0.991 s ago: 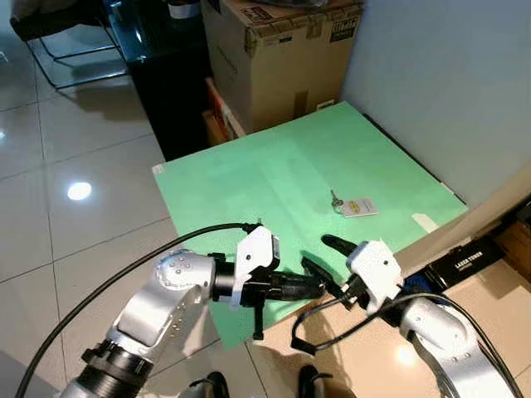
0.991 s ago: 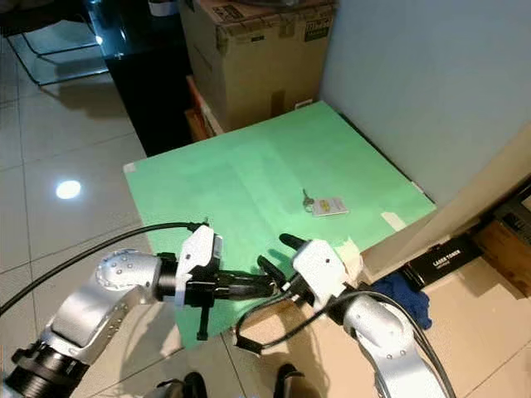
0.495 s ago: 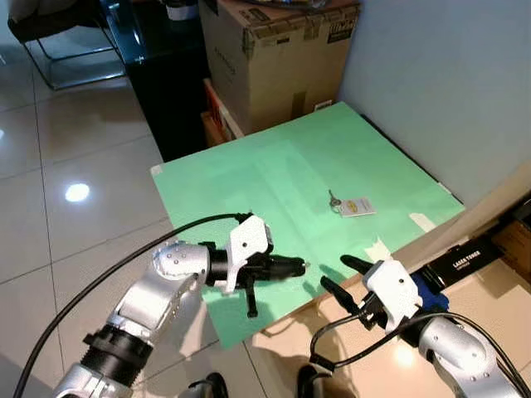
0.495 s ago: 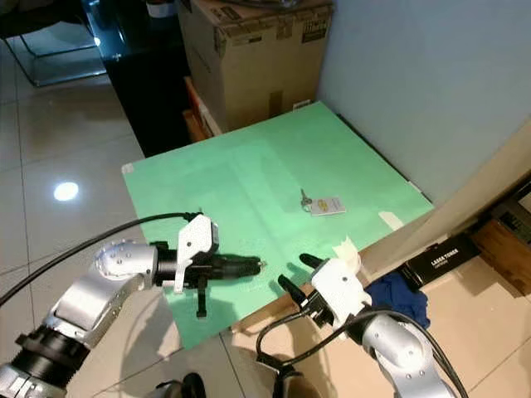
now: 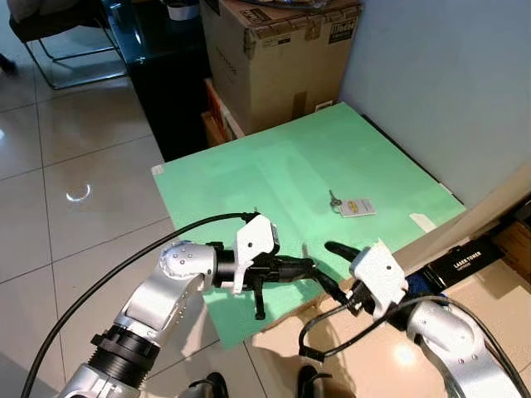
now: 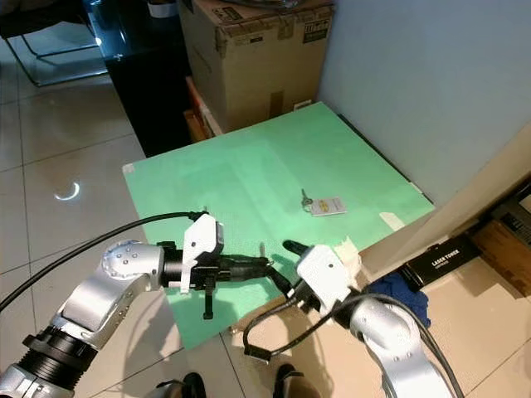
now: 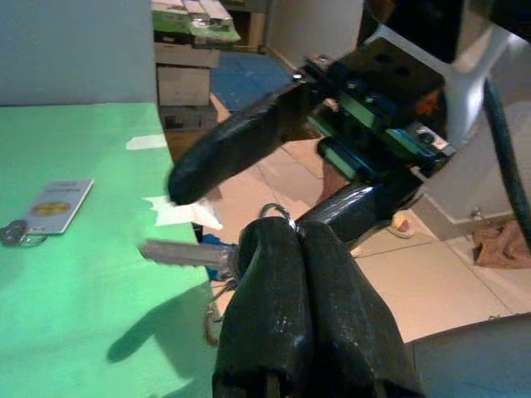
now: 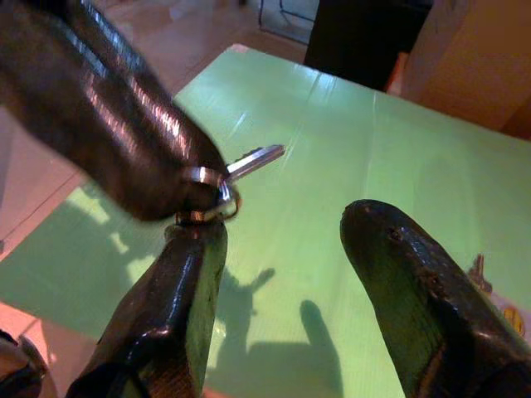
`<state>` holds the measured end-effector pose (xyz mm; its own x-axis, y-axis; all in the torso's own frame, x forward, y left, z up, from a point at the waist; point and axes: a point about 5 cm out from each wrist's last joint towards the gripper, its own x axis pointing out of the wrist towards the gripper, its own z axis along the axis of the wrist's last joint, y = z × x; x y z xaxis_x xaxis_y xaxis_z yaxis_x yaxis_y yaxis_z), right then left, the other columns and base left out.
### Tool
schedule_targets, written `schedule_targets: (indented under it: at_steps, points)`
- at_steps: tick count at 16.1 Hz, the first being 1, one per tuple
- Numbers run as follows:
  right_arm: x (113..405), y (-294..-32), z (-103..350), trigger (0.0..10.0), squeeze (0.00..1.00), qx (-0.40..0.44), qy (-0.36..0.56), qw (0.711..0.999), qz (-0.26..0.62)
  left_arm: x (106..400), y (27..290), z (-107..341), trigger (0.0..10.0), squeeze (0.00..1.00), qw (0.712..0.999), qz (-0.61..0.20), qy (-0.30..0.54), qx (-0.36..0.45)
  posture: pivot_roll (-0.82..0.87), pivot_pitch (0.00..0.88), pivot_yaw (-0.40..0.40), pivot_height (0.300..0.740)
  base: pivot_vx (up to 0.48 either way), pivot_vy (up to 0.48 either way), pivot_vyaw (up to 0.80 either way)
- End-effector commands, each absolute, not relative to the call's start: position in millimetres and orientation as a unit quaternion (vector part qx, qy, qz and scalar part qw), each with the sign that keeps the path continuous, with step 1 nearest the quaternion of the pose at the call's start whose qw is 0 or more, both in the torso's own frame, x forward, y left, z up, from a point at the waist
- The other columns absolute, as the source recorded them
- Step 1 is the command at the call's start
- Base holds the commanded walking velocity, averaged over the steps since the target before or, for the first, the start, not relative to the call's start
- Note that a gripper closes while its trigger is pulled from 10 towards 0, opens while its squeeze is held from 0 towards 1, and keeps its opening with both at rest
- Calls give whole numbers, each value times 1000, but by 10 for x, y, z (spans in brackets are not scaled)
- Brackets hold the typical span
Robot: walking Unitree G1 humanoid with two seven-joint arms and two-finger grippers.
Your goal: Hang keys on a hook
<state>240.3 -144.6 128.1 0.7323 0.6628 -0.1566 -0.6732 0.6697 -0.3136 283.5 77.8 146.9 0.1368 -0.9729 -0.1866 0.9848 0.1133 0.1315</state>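
A green mat lies on the shiny tiled floor, beside a cardboard box and a pale wall.

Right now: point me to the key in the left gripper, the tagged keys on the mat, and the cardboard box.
key (image 7: 178, 252), left wrist view, its silver blade.
tagged keys (image 5: 358, 206), left eye view, the white tag.
cardboard box (image 5: 274, 70), left eye view, its front face.

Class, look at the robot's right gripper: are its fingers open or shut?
Open. The right gripper has a wide gap between its fingers, with green mat showing through; one finger touches the key ring.
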Motion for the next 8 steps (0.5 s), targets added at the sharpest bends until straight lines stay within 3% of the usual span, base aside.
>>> schedule_targets:
  at_steps: [1, 5, 8]
  points:
    - [2375, -1376, 1278, 10000, 0, -162, 19, 909, 384, 2767, 697, 1453, 10000, 0, 732, -672, 23, 113, -188, 217, -2, 740, 0, 0, 0]
    - [2348, -1356, 1250, 10000, 0, -176, 24, 902, 393, 2751, 682, 1442, 10000, 0, 730, -674, 24, 108, -186, 216, -5, 740, 0, 0, 0]
    - [2266, -1421, 1243, 10000, 0, -209, 36, 885, 415, 2846, 712, 1441, 10000, 0, 749, -649, 19, 130, -189, 213, -6, 740, 0, 0, 0]
